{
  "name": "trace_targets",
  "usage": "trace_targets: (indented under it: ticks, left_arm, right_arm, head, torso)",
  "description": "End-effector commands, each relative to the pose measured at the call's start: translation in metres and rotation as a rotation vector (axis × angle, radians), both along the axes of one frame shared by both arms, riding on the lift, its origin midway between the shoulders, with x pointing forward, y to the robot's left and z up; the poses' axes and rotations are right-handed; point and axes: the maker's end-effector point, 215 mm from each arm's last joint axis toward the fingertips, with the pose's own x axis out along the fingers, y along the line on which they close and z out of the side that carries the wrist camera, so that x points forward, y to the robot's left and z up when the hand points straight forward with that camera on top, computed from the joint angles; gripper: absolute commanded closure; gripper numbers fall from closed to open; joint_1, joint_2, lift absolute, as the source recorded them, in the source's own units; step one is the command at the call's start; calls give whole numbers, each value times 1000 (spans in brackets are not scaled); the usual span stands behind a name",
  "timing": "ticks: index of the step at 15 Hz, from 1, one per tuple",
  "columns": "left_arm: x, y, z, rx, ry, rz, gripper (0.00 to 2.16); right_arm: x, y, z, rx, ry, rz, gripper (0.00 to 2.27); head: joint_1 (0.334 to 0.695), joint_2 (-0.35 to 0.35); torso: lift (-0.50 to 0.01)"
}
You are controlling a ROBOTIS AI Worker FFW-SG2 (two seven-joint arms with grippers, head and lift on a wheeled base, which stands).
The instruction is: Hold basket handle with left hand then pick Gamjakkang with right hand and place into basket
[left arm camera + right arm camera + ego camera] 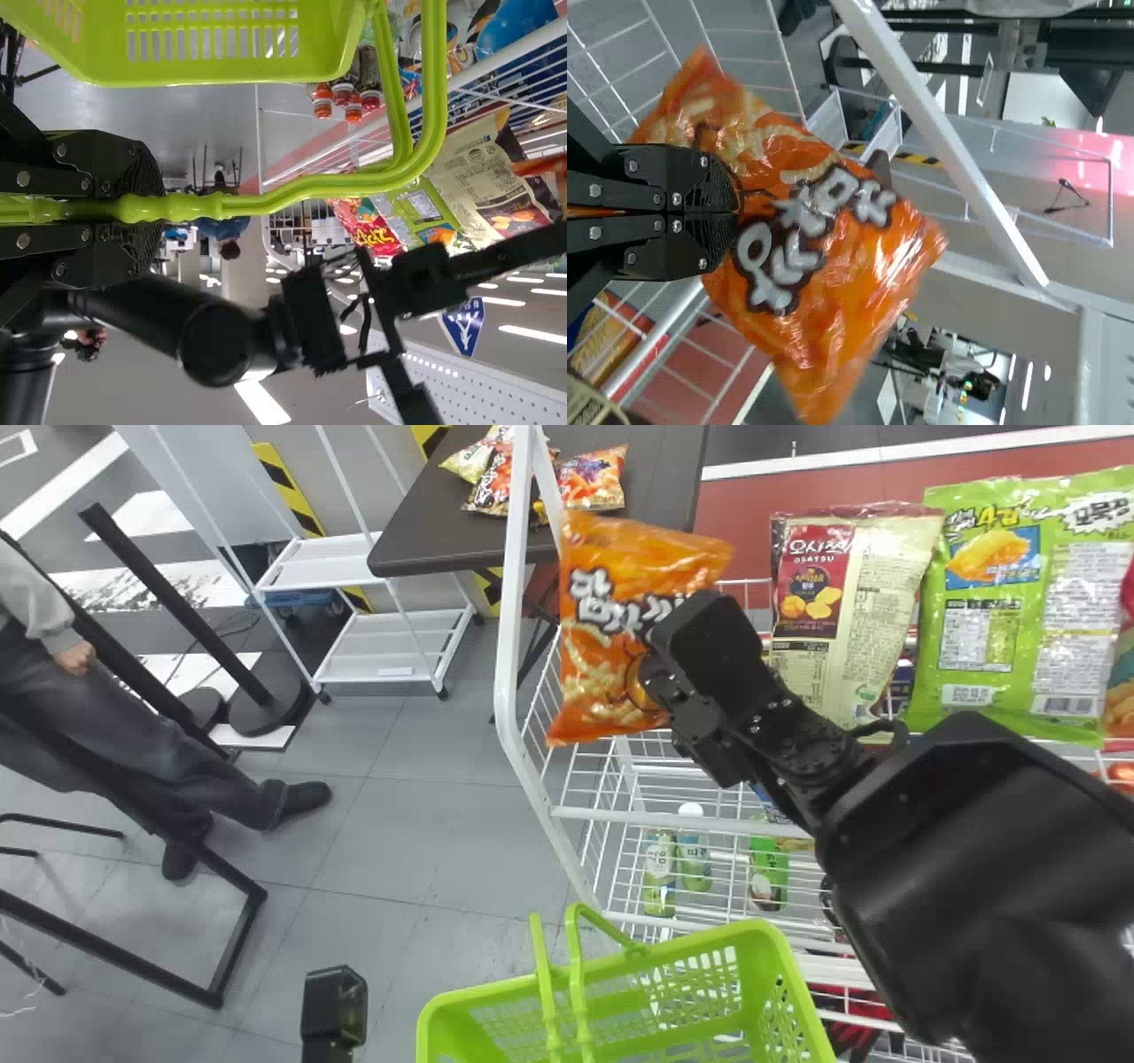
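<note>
Item: Gamjakkang bag (602, 593), orange plastic with white lettering; one o'clock in the head view, tilted, well apart from the basket and outside it.

Right gripper (654, 680), black, two flat fingers; near two o'clock. In the right wrist view, the fingers (713, 239) are pinched together on the bag. Its black arm (957, 868) slants in from four o'clock.

Basket (700, 940), bright green perforated plastic; six o'clock, its two-bar handle (577, 974) raised.

Left gripper (334, 1005), black; between seven and eight. In the left wrist view, the gripper (146, 208) is clamped on the handle, its fingers to either side of the green bars.

Surroundings: white wire rack (532, 753), behind the right gripper; beige-and-red snack pack (811, 584) at two o'clock; green snack pack (1010, 611) between two and three, just beside it; pale-green bottles (660, 872) between four and five, on a lower wire shelf; dark brown table (443, 531) toward eleven to twelve, bearing coloured snack packs (589, 478); white tiered cart (394, 655), ten o'clock.
</note>
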Motion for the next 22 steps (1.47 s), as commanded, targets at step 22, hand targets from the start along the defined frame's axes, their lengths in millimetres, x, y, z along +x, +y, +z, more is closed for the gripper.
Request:
trace_targets:
  ticks: [22]
  left_arm:
    - [6,-8,-3,17,-4,-19,2148]
  right_arm:
    - [-179,-134,40,89,444,-9,2250]
  head:
    - [695,350]
  torso:
    - [-18]
